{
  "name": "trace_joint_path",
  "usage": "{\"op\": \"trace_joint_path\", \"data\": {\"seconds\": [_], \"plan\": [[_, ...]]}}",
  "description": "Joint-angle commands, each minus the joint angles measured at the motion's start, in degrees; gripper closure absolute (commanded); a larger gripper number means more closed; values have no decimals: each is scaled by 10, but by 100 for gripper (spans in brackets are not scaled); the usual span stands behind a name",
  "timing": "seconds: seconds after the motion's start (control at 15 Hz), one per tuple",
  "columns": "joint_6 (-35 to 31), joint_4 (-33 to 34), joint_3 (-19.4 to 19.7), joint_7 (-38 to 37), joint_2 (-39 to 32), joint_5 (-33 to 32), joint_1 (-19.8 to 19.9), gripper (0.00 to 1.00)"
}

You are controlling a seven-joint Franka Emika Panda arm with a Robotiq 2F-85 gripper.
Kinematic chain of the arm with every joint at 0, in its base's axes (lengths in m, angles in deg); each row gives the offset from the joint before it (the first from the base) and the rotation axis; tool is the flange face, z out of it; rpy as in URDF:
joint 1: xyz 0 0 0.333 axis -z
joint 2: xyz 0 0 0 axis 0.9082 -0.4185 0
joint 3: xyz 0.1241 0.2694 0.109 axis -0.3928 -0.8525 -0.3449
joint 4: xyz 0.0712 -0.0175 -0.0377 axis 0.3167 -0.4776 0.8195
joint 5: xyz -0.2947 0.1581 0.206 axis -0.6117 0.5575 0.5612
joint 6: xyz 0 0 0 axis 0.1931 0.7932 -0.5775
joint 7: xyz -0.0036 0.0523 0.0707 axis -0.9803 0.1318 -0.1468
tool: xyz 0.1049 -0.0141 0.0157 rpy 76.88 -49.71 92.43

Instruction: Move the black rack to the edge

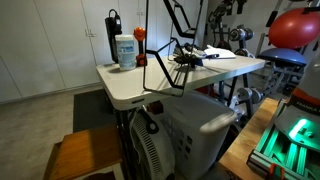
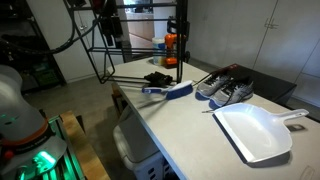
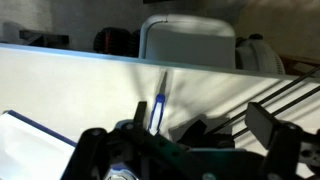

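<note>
The black rack (image 1: 145, 62) is a tall see-through frame of thin wire rods. It stands on the pale table at the long edge, and it also shows in an exterior view (image 2: 130, 82). In the wrist view its rods (image 3: 292, 95) run slanted just by the right finger. My gripper (image 1: 185, 62) hangs well above the table beside the rack. In the wrist view my gripper (image 3: 200, 125) is open, with a dark lump on the table between the fingers. The table's rounded edge (image 1: 150, 100) (image 2: 140, 125) (image 3: 100, 55) lies beyond it.
A blue-handled brush (image 2: 170, 91) (image 3: 157, 108) lies in front of the gripper. A white jar (image 1: 125, 50), a slim black bottle (image 1: 112, 30) and an orange thing (image 1: 140, 36) stand at a corner. Shoes (image 2: 225, 88) and a white dustpan (image 2: 255, 132) lie further along. A white basket (image 3: 188, 42) stands past the edge.
</note>
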Motion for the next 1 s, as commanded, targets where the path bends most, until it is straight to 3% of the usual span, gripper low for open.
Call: {"op": "trace_joint_path", "data": {"seconds": [0.0, 0.33, 0.93], "plan": [[-107, -24, -10, 10, 6, -22, -15, 0], [-170, -8, -20, 50, 17, -25, -27, 0], [-180, 30, 6, 127, -16, 16, -63, 0]]}}
